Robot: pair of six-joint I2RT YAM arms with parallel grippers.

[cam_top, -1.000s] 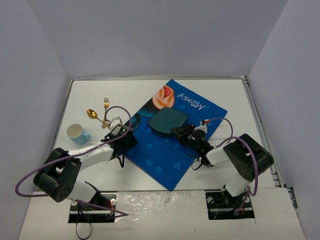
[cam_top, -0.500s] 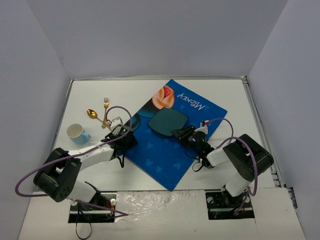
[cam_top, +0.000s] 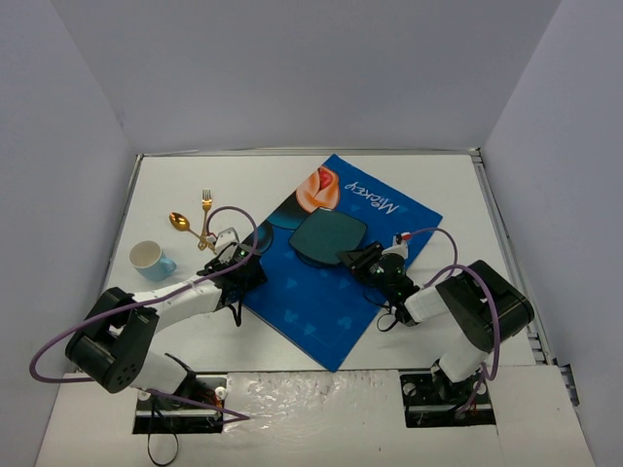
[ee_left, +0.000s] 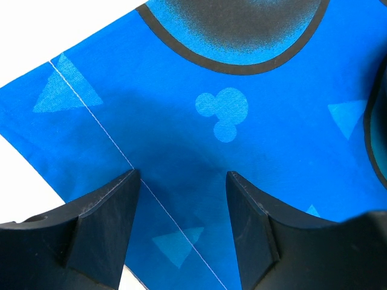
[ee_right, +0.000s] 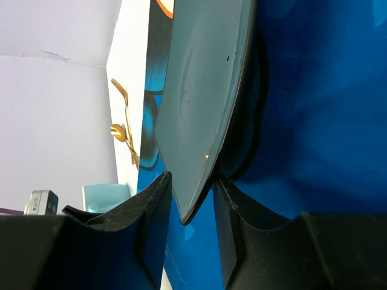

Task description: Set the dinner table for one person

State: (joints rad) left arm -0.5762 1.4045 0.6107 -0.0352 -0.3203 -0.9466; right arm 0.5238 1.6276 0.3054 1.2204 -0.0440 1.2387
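Bench (cam_top: pixel 438 180): lies under the mat (cam_top: pixel 311 302) and extends past it on every side.

Right pincer (ee_right: pixel 192 181): pinching the near rim of the plate (cam_top: pixel 326 236), which sits over the mat's middle, rim tipped up.

Left pincer (ee_left: pixel 181 174): spread, empty, above the mat's left edge.

Step, as I judge it: seating the plate. Lower it flat, central on the mat, and release only once the rim rests; the thin rim could slip.

Fork (cam_top: pixel 206 202), spoon (cam_top: pixel 180 222) and cup (cam_top: pixel 151 260): left of the mat.

Writing: "Mickey" (cam_top: pixel 375 199), white, near the mat's far edge.
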